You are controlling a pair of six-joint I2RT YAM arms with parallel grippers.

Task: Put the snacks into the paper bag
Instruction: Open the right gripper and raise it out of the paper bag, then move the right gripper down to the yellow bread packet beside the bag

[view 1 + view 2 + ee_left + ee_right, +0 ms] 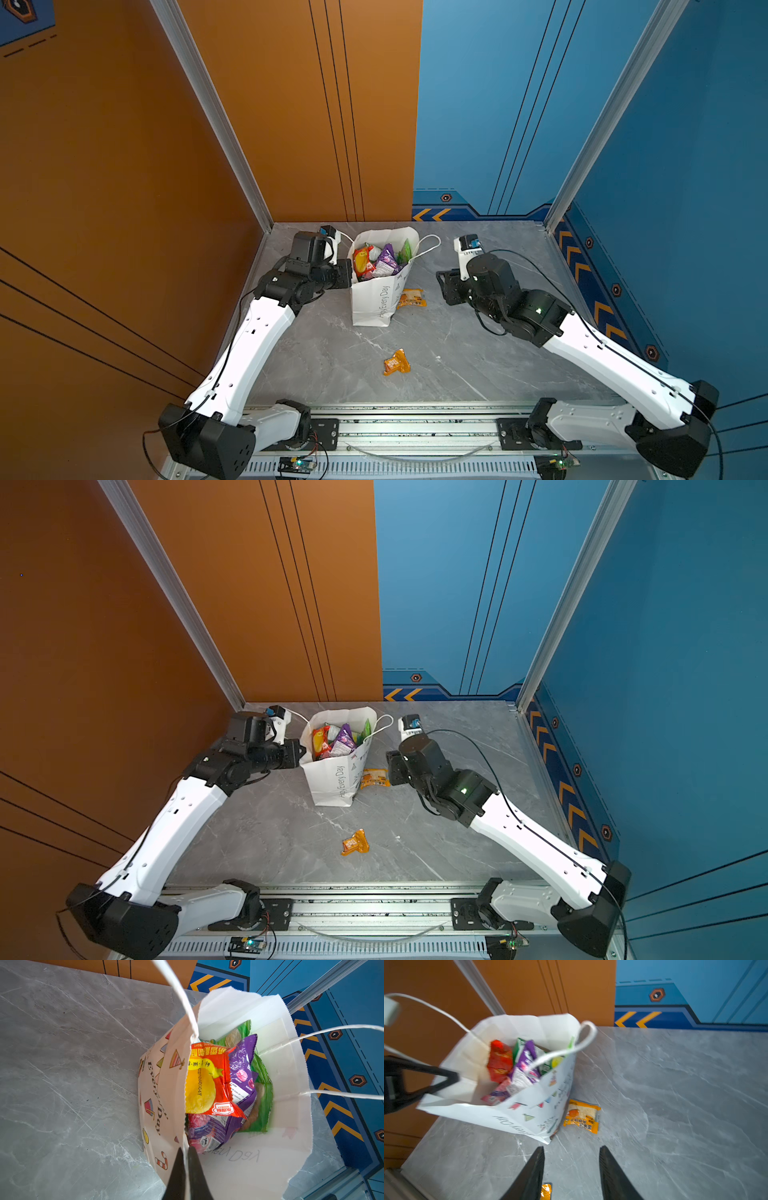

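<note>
On table (478, 353), two orange packets (411, 298) (397, 363); left tool (185, 1150) pinches paper bag (164, 1105); right tool (571, 1148) spread.

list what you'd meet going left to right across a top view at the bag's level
left tool → paper bag → flat orange packet → right tool

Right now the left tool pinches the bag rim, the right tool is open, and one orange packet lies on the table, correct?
No: two orange packets lie on the table, one beside the paper bag, one nearer the front, in both top views. Rest holds.
</note>
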